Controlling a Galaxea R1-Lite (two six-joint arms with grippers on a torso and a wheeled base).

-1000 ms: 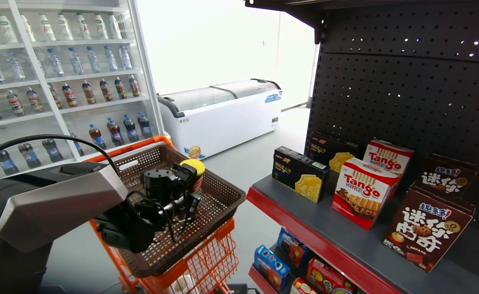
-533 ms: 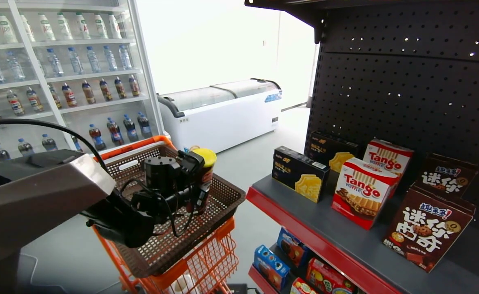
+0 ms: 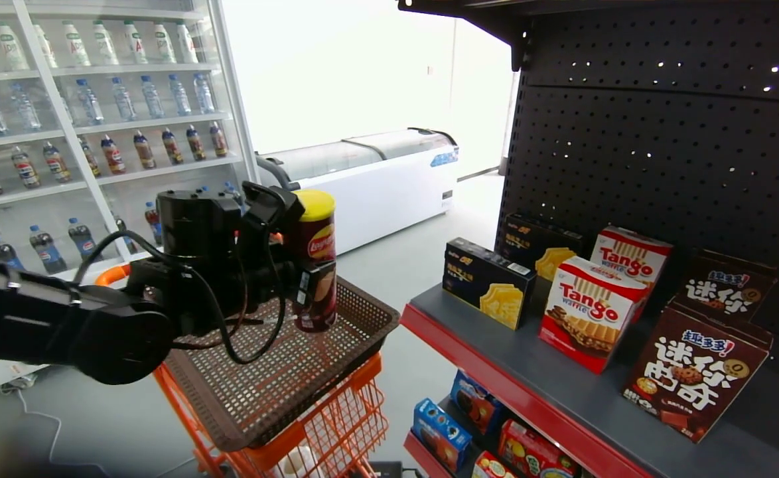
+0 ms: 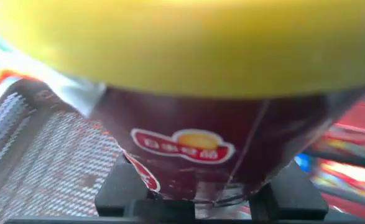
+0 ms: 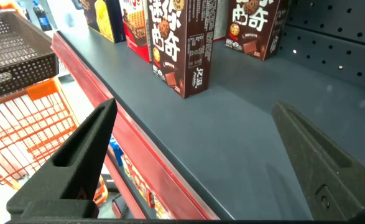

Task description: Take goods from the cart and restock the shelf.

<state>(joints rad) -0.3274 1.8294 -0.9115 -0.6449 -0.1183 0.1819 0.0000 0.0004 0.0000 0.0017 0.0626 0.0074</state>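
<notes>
Lifting: left gripper (image 3: 302, 269) had raised the chip can (image 3: 315, 242) clear of the cart basket (image 3: 363, 312) within the last second.
Grip: jaws clamped on the upright can.
Other arm: right gripper (image 5: 193, 106) gaped wide, empty, over the shelf (image 5: 232, 143).
Meaning: pick looked done; placing remained.

left arm (image 3: 117, 325): looking black all over, with a big round joint | cables (image 3: 251, 361): thin black ones are hanging in loops | right gripper (image 5: 194, 106): showing two black pointy fingers (image 5: 76, 155)
</notes>
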